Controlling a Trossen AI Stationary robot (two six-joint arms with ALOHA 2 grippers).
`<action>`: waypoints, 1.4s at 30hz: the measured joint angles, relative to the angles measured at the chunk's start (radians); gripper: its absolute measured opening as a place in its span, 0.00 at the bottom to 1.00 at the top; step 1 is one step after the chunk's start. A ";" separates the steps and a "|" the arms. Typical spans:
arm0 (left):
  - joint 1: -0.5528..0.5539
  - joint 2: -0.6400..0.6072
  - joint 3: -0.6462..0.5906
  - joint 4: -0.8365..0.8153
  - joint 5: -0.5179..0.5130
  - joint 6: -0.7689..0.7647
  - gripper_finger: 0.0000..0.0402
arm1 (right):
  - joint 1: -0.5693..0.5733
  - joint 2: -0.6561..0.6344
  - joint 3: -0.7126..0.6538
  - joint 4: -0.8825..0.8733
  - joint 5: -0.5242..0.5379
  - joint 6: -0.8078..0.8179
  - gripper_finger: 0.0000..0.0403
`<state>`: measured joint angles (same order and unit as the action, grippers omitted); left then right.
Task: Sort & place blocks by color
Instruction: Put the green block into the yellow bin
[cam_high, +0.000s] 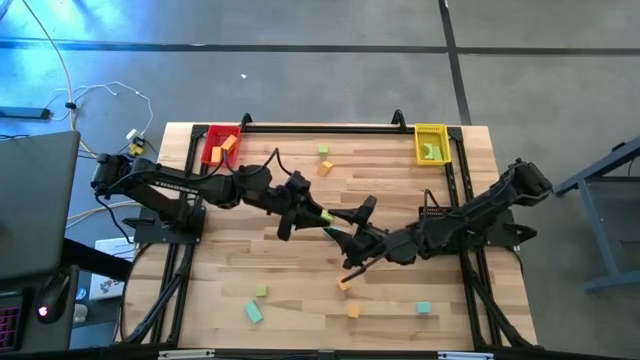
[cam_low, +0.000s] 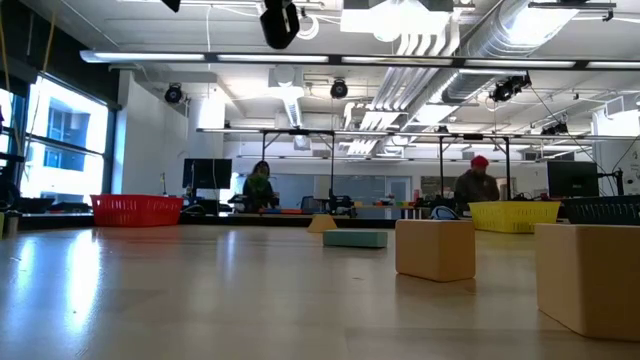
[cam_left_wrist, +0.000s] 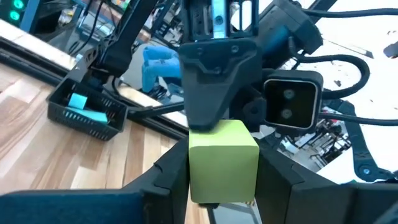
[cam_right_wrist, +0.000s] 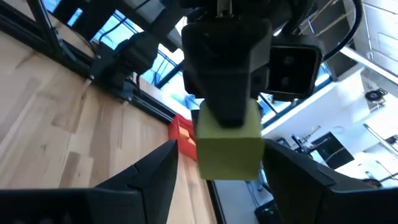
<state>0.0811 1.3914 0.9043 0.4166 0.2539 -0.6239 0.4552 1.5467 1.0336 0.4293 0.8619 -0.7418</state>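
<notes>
A: High view, item one?
B: Green block (cam_high: 327, 217), in the air over mid-table, well apart from the red tray (cam_high: 222, 146), out on its yellow-tray (cam_high: 431, 143) side.
A: Holders?
B: Left gripper (cam_high: 321, 215), reaching out from the red tray's side of the table, pinching the green block. Right gripper (cam_high: 350, 222), on the block's side away from the red tray, fingers spread.
A: Loose stock?
B: Orange block (cam_high: 228, 146) inside the red tray. Two blocks (cam_high: 323, 151) on the table between the red tray and the yellow tray. Five blocks (cam_high: 353, 311) along the table edge farthest from the red tray.
A: Low view?
B: Red tray (cam_low: 137, 209) far back. To its right, nearer the camera: teal bar (cam_low: 355, 238) and two pale blocks (cam_low: 435, 248). People sit in the room behind.
A: Left wrist view?
B: Own fingers (cam_left_wrist: 168, 180) pressed on two opposite sides of the green block (cam_left_wrist: 224, 163); the other arm's finger on its top face. Black basket (cam_left_wrist: 87, 112) with teal blocks behind.
A: Right wrist view?
B: Green block (cam_right_wrist: 229, 148) between the spread fingers (cam_right_wrist: 155, 177), a gap on one side with the red tray showing through it.
</notes>
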 joint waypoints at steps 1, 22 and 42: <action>0.000 0.000 0.000 0.004 0.002 0.000 0.29 | -0.006 0.000 0.000 0.006 -0.001 -0.001 0.54; 0.031 0.000 0.000 -0.005 -0.009 0.043 0.30 | -0.052 -0.001 0.000 0.034 -0.032 -0.075 0.26; 0.059 0.001 0.001 -0.223 -0.222 0.388 0.53 | -0.159 0.000 0.000 -0.285 0.063 0.367 0.26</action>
<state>0.1397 1.3922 0.9051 0.1939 0.0323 -0.2363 0.2967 1.5467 1.0340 0.1440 0.9249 -0.3752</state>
